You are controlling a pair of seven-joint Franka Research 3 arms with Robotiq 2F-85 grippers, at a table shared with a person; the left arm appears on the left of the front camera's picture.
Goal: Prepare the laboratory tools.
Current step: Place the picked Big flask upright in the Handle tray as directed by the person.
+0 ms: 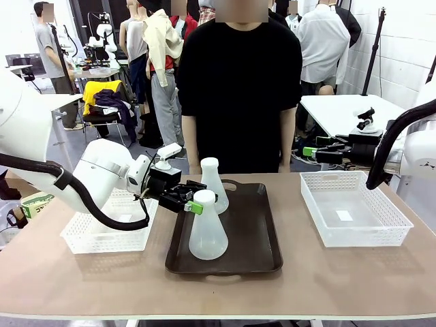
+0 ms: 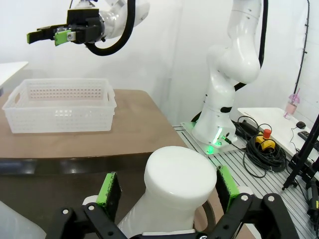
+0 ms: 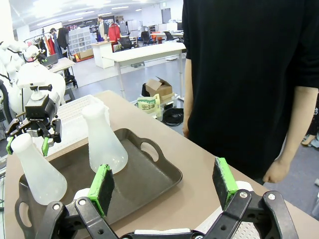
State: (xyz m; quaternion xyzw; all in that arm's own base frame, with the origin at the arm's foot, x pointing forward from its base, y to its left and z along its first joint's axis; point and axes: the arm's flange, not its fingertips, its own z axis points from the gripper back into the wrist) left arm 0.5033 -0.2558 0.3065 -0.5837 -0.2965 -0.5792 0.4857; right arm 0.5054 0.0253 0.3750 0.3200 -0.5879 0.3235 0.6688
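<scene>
Two frosted-white conical flasks stand upright on a dark brown tray [image 1: 255,238]. The near flask [image 1: 208,233] has my left gripper [image 1: 195,202] open around its neck. In the left wrist view, that flask's mouth [image 2: 179,174] sits between the green pads [image 2: 107,189], with a small gap on each side. The far flask [image 1: 213,182] stands free behind it. My right gripper [image 1: 310,151] hangs open in the air above the table's right side, holding nothing. In the right wrist view, both flasks [image 3: 103,142] [image 3: 34,169] and the left gripper [image 3: 31,134] show beyond my right gripper [image 3: 163,186].
A white mesh basket [image 1: 102,235] sits left of the tray under my left arm. Another white basket [image 1: 354,211] sits at the right. A person in black [image 1: 238,82] stands at the far edge behind the tray, arms hanging down.
</scene>
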